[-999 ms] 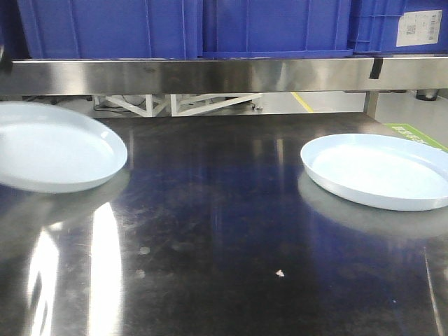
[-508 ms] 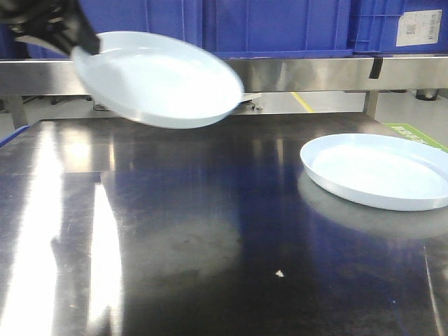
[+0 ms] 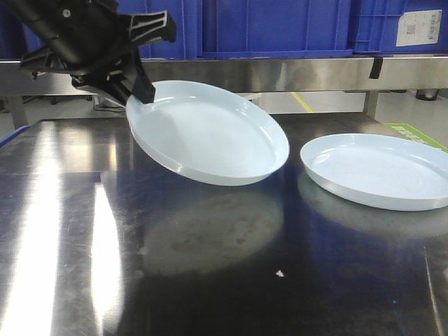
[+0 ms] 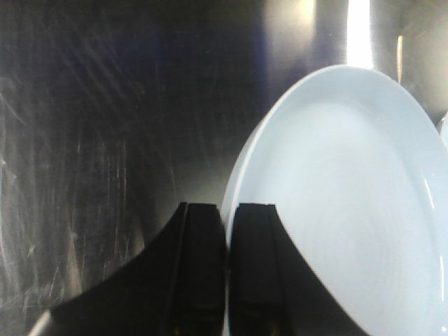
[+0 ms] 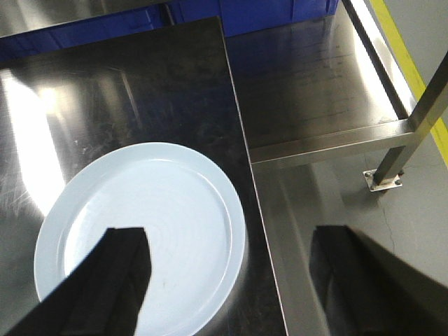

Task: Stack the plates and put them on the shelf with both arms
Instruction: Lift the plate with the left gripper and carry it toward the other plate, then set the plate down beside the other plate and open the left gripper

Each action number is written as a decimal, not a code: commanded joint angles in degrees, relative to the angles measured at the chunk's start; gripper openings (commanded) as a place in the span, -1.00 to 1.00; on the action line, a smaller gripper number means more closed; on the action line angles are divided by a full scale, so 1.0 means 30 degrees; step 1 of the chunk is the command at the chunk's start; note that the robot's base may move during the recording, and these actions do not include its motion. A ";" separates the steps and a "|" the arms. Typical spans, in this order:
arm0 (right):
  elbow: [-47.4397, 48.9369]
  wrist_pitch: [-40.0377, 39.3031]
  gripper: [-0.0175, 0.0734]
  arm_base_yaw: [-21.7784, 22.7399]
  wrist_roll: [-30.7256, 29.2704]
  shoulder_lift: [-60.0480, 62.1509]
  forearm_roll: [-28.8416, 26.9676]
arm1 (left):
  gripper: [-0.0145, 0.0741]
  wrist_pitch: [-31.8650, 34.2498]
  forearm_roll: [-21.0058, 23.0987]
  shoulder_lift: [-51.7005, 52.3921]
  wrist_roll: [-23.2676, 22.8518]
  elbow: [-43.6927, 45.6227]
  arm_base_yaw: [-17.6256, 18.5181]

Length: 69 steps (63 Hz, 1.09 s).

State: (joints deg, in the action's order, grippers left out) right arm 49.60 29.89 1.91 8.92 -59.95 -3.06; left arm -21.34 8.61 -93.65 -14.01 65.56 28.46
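Observation:
In the front view, my left gripper (image 3: pixel 137 96) is shut on the left rim of one pale plate (image 3: pixel 210 133). That plate hangs tilted above the middle of the dark steel tabletop (image 3: pixel 210 294). In the left wrist view the two black fingers (image 4: pixel 203 266) pinch the rim of the plate (image 4: pixel 350 196). The second plate (image 3: pixel 378 171) lies flat on the table at the right. My right gripper (image 5: pixel 231 234) hovers open above the right edge of that plate (image 5: pixel 140 203) and holds nothing. The shelf rail (image 3: pixel 280 73) runs along the back.
Blue crates (image 3: pixel 273 24) stand on the shelf above the rail. In the right wrist view the tabletop ends at an edge (image 5: pixel 238 133) just right of the plate. Beyond it lie a lower steel surface (image 5: pixel 315 91) and an upright post (image 5: pixel 413 133).
The left plate has left the table. My left gripper carried it up and to the right, and it now hangs tilted near the middle. The right plate has not moved.

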 commanded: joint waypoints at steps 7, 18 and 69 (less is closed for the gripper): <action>0.0681 -0.1210 0.66 -0.0064 -0.0115 0.0220 -0.0013 | -0.05 0.1363 -0.0610 0.0717 -0.0171 0.0759 0.0136; 0.0681 -0.1190 0.66 -0.0064 -0.0115 0.0220 -0.0013 | 0.46 0.1298 -0.0900 0.0753 -0.0171 0.0759 0.0136; 0.0681 -0.1154 0.66 -0.0064 -0.0115 0.0220 -0.0013 | -0.47 -0.0357 -0.2655 1.0391 -0.0171 0.0189 -0.7591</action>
State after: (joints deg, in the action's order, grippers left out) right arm 49.60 30.28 1.91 8.92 -59.95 -3.06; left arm -25.70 1.53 -67.36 -14.01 66.65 9.10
